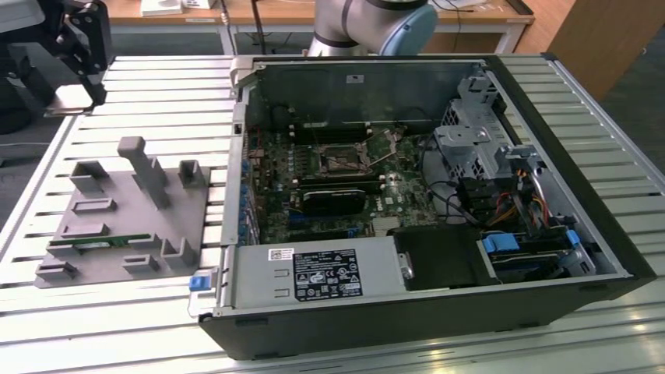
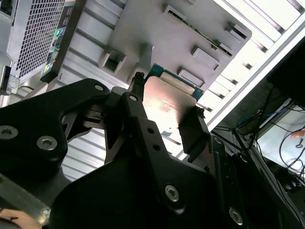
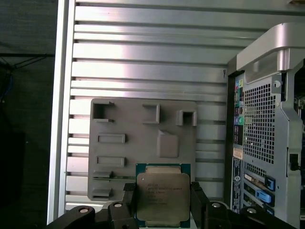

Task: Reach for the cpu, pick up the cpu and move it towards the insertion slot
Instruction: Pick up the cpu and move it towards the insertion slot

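Observation:
The cpu (image 3: 163,195) is a flat square chip with a silvery top on a green board. My gripper (image 3: 163,204) is shut on it, with a black finger (image 3: 129,202) pressed on each side. In the second wrist view the cpu (image 2: 167,101) sits between the same fingers (image 2: 191,131), seen from above. In the exterior view my gripper (image 1: 75,93) hangs at the far left with the cpu (image 1: 68,98), above the slatted table and beyond the grey holder. The insertion slot (image 1: 341,161), a dark square socket in a metal frame, lies on the board inside the open computer case.
A grey holder block (image 1: 124,214) with upright posts lies at the exterior view's left and carries a green memory stick (image 1: 99,242). The open case (image 1: 540,257) has tall walls, a power supply (image 1: 317,274), a drive cage and cables. The arm's base (image 1: 374,27) stands behind the case.

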`<state>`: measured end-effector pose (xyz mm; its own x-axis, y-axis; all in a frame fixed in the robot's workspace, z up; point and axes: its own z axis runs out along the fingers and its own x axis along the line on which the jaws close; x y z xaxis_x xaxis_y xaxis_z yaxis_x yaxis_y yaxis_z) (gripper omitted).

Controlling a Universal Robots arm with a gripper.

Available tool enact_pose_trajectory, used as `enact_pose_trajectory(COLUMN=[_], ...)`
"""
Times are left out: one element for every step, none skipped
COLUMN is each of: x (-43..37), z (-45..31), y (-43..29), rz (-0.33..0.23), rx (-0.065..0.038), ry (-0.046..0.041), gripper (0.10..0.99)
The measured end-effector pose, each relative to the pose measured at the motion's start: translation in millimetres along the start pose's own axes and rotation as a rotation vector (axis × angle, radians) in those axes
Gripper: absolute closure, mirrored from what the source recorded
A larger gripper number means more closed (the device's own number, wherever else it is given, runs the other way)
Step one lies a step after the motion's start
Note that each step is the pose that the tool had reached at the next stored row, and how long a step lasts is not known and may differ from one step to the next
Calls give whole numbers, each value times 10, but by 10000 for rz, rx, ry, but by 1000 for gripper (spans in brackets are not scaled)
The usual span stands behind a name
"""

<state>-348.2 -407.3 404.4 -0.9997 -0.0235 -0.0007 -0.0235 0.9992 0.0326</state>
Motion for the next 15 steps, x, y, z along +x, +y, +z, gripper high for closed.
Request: enact_pose_trajectory(x=[-10, -21, -31, -40, -49, -58, -67, -77, -88, -99, -111, -123, -137, -152, -167], z=[0, 0, -1, 0, 0, 0, -1, 0, -1, -1, -1, 0, 0, 0, 0], y=[0, 0, -1, -1, -1, -1, -1, -2, -2, -2, -3, -3, -3, -3, -4], rz=[1, 1, 1, 0, 1, 1, 1, 1, 0, 1, 0, 0, 1, 1, 1], rx=[0, 1, 1, 1, 0, 0, 1, 1, 0, 1, 1, 1, 1, 0, 0], ry=[0, 1, 1, 1, 0, 1, 1, 1, 1, 1, 1, 1, 1, 1, 1], gripper=[545, 545, 545, 545, 545, 545, 545, 545, 545, 545, 545, 545, 545, 545, 545])
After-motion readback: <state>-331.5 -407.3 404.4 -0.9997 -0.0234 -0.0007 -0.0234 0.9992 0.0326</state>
